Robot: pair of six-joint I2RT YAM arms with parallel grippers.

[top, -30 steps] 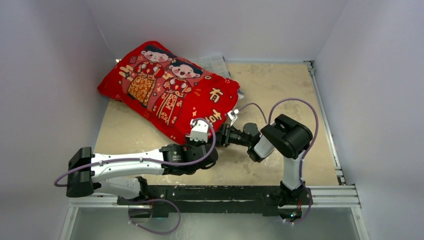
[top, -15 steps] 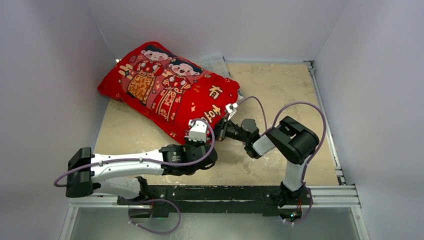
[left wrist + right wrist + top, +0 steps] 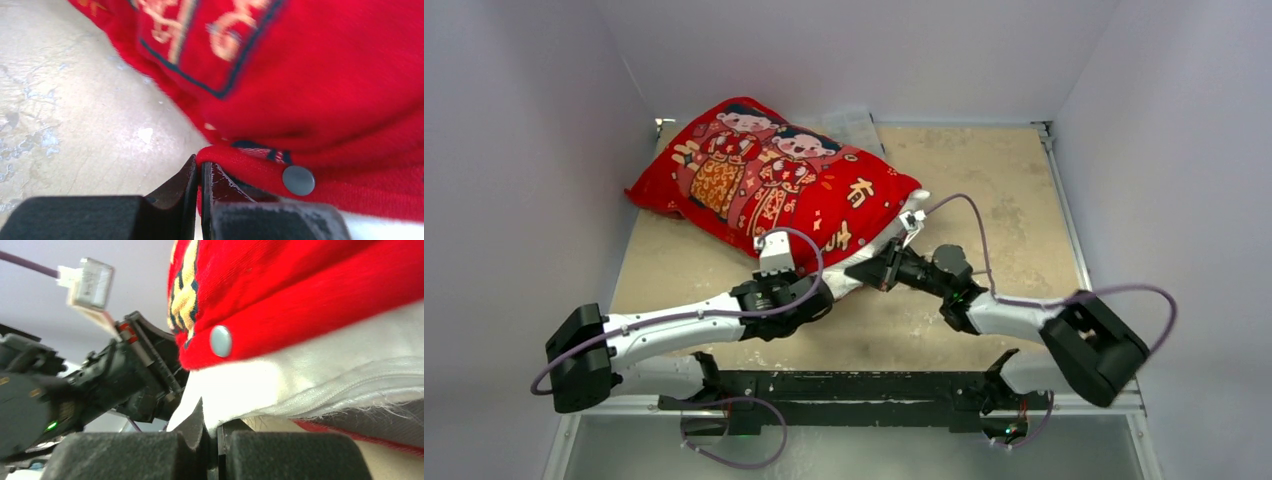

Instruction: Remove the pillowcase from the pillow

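Note:
The red pillowcase (image 3: 774, 180) with two cartoon children lies at the back left of the table, still round most of the pillow. A strip of the white pillow (image 3: 879, 243) shows at its near right opening. My left gripper (image 3: 816, 283) is shut on the pillowcase's red hem (image 3: 235, 162), next to a grey snap button (image 3: 298, 180). My right gripper (image 3: 856, 272) is shut on the pillow's white fabric (image 3: 240, 385), just under the red edge (image 3: 300, 295) with its snap (image 3: 220, 340). The two grippers sit close together.
White walls close in the beige table (image 3: 984, 190) on the left, back and right. A printed sheet (image 3: 854, 125) lies behind the pillow. A metal rail (image 3: 1074, 240) runs along the right side. The left arm's wrist (image 3: 100, 385) fills the right wrist view's left.
My right gripper has shut on the white pillow and has risen. The left arm has drawn the hem leftward, baring white pillow.

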